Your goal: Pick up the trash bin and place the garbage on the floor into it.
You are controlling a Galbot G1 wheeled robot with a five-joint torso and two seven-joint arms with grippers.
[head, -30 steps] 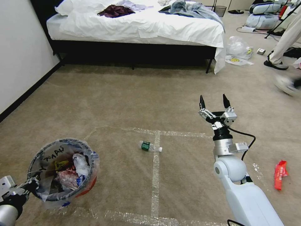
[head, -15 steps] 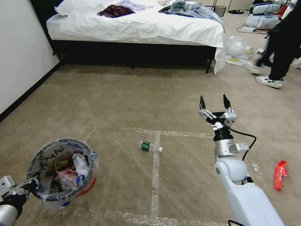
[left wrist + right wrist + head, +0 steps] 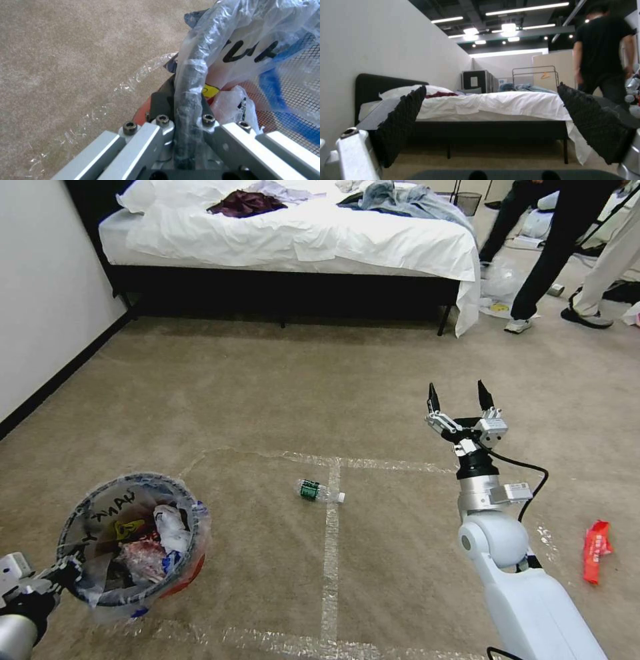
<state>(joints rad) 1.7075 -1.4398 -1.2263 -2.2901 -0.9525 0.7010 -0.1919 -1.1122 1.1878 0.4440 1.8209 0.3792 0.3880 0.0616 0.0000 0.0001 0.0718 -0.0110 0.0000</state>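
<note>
The trash bin (image 3: 130,540), red with a clear liner bearing black writing, hangs at the lower left with litter inside. My left gripper (image 3: 63,573) is shut on its rim; the left wrist view shows the black rim (image 3: 188,100) wrapped in liner and clamped between the jaws. A green-labelled bottle (image 3: 319,491) lies on the floor (image 3: 267,393) beside a tape line. A red wrapper (image 3: 595,551) lies at the right. My right gripper (image 3: 460,397) is raised above the carpet, open and empty, its black fingertips (image 3: 403,117) spread wide apart.
A bed (image 3: 293,240) with white sheets and clothes stands at the back. A white wall (image 3: 40,293) runs along the left. People's legs (image 3: 547,253) move at the back right near clear plastic bags (image 3: 501,280) and cables. Tape lines (image 3: 330,553) cross the carpet.
The right arm has shifted very slightly to the right. The bin and bottle stay put. People at the back right have walked farther away, toward the bed's corner.
</note>
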